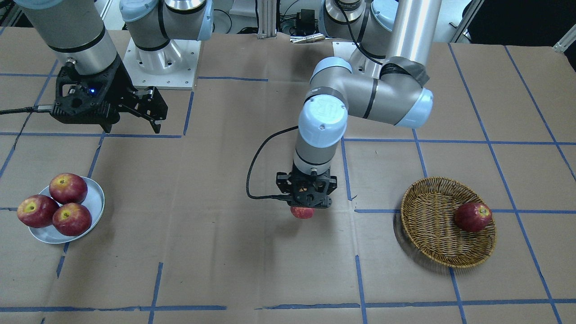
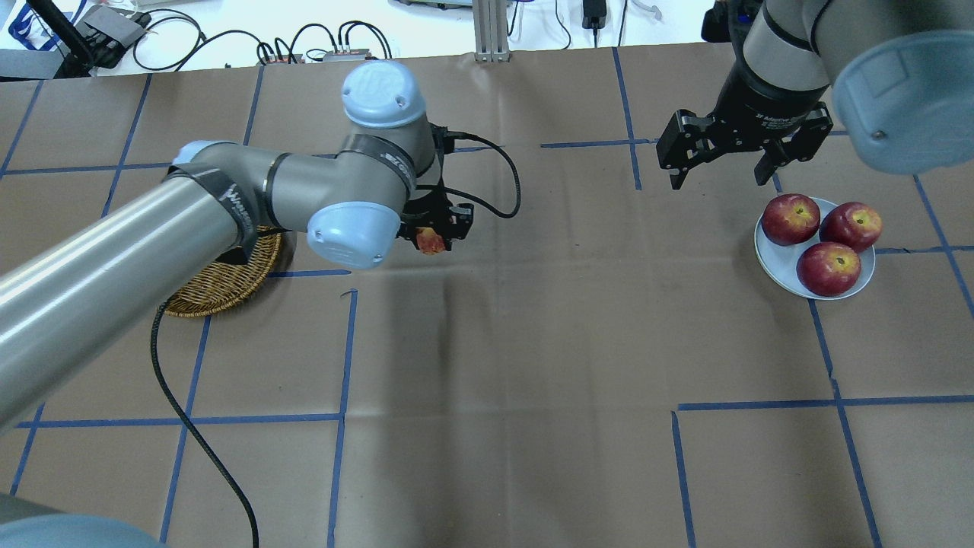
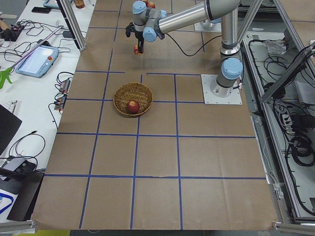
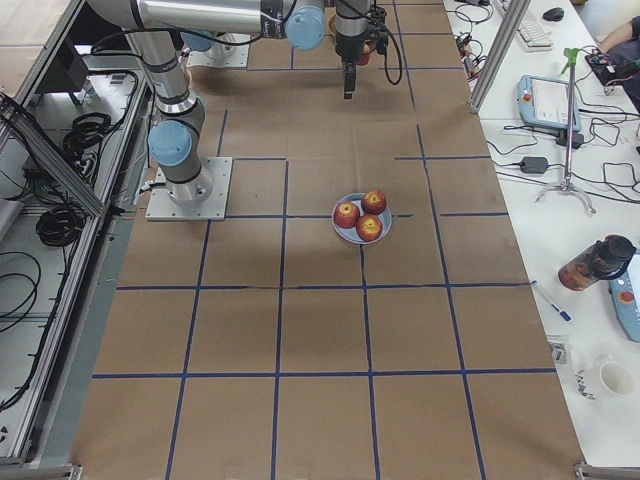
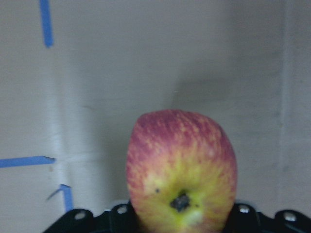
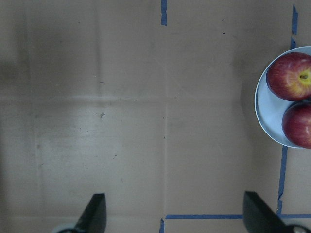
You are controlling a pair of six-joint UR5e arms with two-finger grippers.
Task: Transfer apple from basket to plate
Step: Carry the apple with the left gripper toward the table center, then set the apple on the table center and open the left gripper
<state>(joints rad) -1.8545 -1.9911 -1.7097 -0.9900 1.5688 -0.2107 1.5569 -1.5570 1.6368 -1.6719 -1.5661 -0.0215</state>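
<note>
My left gripper [image 1: 304, 206] is shut on the apple [image 1: 301, 213], a red one with a streaky yellow-orange blush, which shows at the lower middle of the left wrist view [image 5: 182, 170]. It holds the apple over the brown paper between the basket and the plate, nearer the basket; it also shows in the overhead view [image 2: 431, 241]. The wicker basket [image 1: 432, 225] holds one dark red apple [image 1: 472, 217]. The pale plate [image 1: 95, 198] carries three dark red apples [image 1: 68, 188]. My right gripper [image 2: 717, 181] is open and empty, hovering just behind the plate [image 2: 772, 259].
The table is covered in brown paper with a blue tape grid. The left arm's black cable [image 1: 252, 180] hangs beside its wrist. The left arm's forearm covers much of the basket [image 2: 221, 293] in the overhead view. A wide stretch of bare paper lies between the held apple and the plate.
</note>
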